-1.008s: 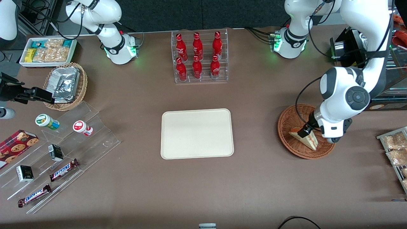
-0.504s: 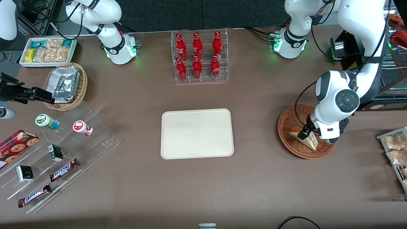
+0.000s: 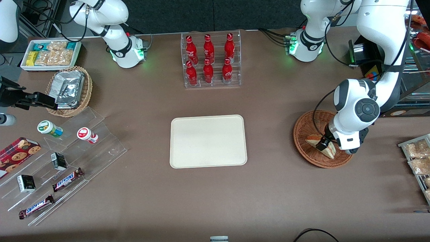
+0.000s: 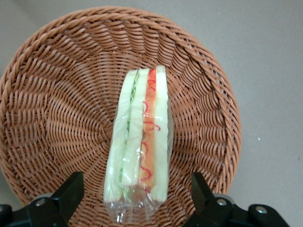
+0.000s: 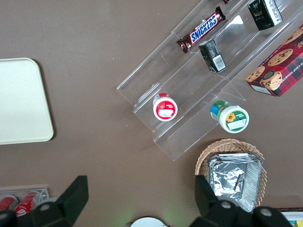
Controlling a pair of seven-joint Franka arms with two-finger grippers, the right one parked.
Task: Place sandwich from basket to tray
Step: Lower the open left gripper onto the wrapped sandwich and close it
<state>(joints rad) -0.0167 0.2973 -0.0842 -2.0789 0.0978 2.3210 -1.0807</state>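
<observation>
The sandwich (image 3: 315, 139) is a clear-wrapped wedge of white bread with orange-red and green filling, lying in the reddish-brown wicker basket (image 3: 304, 129) toward the working arm's end of the table. In the left wrist view the sandwich (image 4: 142, 142) lies in the basket (image 4: 57, 94), with one black finger on each side of its wrapped end. My left gripper (image 3: 325, 144) hangs low over the sandwich and is open, fingers (image 4: 71, 191) apart from the wrapper. The cream tray (image 3: 208, 141) lies bare at the table's middle.
A clear rack of red bottles (image 3: 210, 60) stands farther from the front camera than the tray. Snack packets on a rack (image 3: 416, 158) lie beside the basket at the table's edge. A tan basket of foil packets (image 3: 69, 89) and clear stepped shelves (image 3: 67, 161) lie toward the parked arm's end.
My left gripper has come lower over the sandwich in the basket, and the arm's wrist has shifted slightly. The sandwich has not moved.
</observation>
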